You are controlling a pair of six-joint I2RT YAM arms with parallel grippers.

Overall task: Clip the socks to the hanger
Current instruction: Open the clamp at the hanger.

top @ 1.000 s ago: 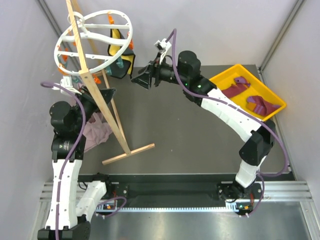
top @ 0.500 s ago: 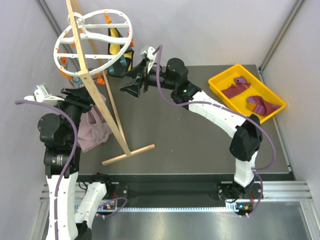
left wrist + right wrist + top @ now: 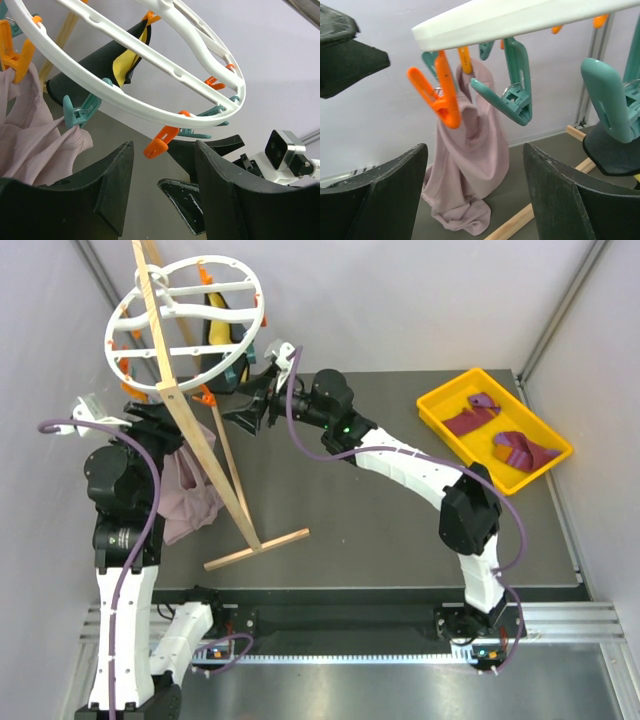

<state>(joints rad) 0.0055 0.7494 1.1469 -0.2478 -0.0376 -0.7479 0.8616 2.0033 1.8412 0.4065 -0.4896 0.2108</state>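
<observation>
The two maroon socks (image 3: 470,416) (image 3: 522,450) lie in the yellow tray (image 3: 438,398) at the right, far from both grippers. The white wheel hanger (image 3: 180,302) hangs at the back left on the wooden stand. My left gripper (image 3: 165,423) is open and empty just below the rim (image 3: 150,112), with an orange clip (image 3: 161,142) hanging above its jaws. My right gripper (image 3: 243,412) is open and empty under the hanger's right side. Its wrist view shows the rim (image 3: 520,20), an orange clip (image 3: 440,92) and a teal clip (image 3: 512,95) above its jaws.
A pale mauve cloth (image 3: 190,500) hangs from clips and trails onto the table; it also shows in the right wrist view (image 3: 470,165). A yellow-and-black garment (image 3: 225,335) hangs at the hanger's far side. The wooden stand (image 3: 225,480) leans across the left, its foot bar near the table's front edge, left of the middle.
My right arm has reached left, bringing its open gripper under the hanger's rim. My left arm has swung outward and raised its gripper toward the rim. The socks have not moved.
</observation>
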